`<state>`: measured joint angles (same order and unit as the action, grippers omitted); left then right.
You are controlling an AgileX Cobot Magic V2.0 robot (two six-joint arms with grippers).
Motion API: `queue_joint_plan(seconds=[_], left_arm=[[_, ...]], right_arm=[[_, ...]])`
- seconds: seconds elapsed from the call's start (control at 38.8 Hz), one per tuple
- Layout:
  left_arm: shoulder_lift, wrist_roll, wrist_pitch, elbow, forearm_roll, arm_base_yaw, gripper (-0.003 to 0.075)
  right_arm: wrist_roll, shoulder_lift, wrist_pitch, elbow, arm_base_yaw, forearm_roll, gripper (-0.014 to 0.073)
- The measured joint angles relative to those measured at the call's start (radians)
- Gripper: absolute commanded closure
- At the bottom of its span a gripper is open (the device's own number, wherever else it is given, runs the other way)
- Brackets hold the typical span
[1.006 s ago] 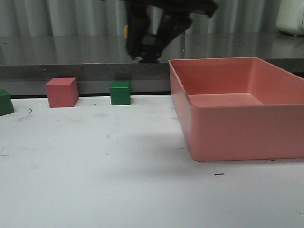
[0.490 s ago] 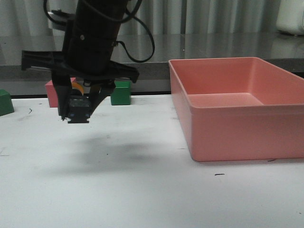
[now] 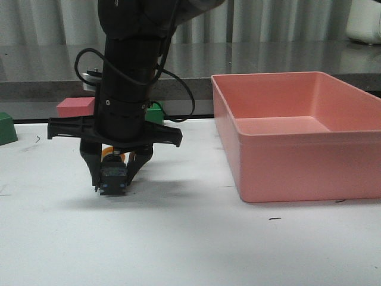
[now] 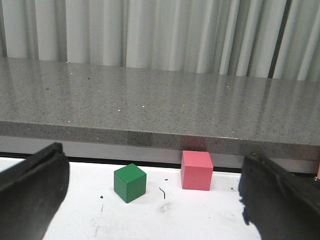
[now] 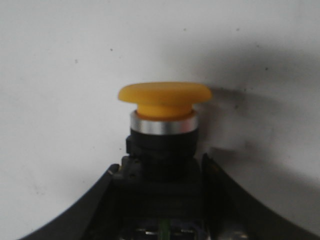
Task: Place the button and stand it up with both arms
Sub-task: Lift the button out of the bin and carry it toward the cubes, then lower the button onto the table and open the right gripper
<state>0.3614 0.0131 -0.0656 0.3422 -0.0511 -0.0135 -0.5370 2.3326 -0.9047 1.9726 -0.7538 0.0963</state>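
In the front view the right arm (image 3: 128,71) reached straight down over the white table (image 3: 190,238), left of the pink bin (image 3: 297,134); its gripper (image 3: 114,179) hung just above the tabletop, or perhaps touching it, which could not be told from the shadow beneath. The right gripper's fingers (image 3: 90,162) were closed on the button (image 3: 113,176); the black blocky body sat pinched between them, with a sliver of the yellow-orange cap visible behind at the fingers' upper part. The right wrist view confirmed the grip; there the button (image 5: 164,130) lay between the two black fingers (image 5: 95,210), its body clamped, the silver collar and the mushroom cap projecting clear of the fingertips toward the white surface; whether the cap touched that surface was unclear.

The left gripper's fingers (image 4: 30,185) stood wide apart in the left wrist view, holding nothing; between them, farther off on the table, sat a green cube (image 4: 130,183) and a pink cube (image 4: 196,170), near each other but not touching, in front of the grey stone ledge (image 4: 160,110). In the front view the pink cube (image 3: 74,107) and a green cube (image 3: 156,113) showed partly behind the right arm; another green block (image 3: 7,128) sat at the left edge.
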Motion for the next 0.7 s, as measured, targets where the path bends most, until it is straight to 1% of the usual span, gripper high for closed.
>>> queue_joint_plan(seconds=[0.08,0.13,0.26,0.31,0.46,0.54,0.59,0.67,0.7], left_arm=[[0.000,0.000,0.000,0.000,0.000,0.000,0.0060],[0.000,0.000,0.000,0.000,0.000,0.000,0.0060],[0.000,0.000,0.000,0.000,0.000,0.000,0.0060],[0.000,0.000,0.000,0.000,0.000,0.000,0.0060],[0.000,0.000,0.000,0.000,0.000,0.000,0.0060],[0.000,0.000,0.000,0.000,0.000,0.000,0.0060],[0.000,0.000,0.000,0.000,0.000,0.000,0.0060],[0.000,0.000,0.000,0.000,0.000,0.000,0.0060],[0.000,0.000,0.000,0.000,0.000,0.000,0.0060]], right_arm=[[-0.002,0.008,0.002,0.000,0.000,0.000,0.0277],[-0.004,0.008,0.004,0.000,0.000,0.000,0.0251],[-0.007,0.008,0.007,0.000,0.000,0.000,0.0137],[-0.007,0.008,0.007,0.000,0.000,0.000,0.0105],[-0.010,0.006,0.000,0.002,0.000,0.000,0.0102],[-0.010,-0.004,-0.013,0.002,0.000,0.000,0.0139],[-0.010,-0.016,-0.022,0.002,0.000,0.000,0.0190],[-0.010,-0.050,-0.036,0.002,0.000,-0.004,0.0291],[-0.008,-0.061,-0.041,0.002,0.000,-0.005,0.0348]])
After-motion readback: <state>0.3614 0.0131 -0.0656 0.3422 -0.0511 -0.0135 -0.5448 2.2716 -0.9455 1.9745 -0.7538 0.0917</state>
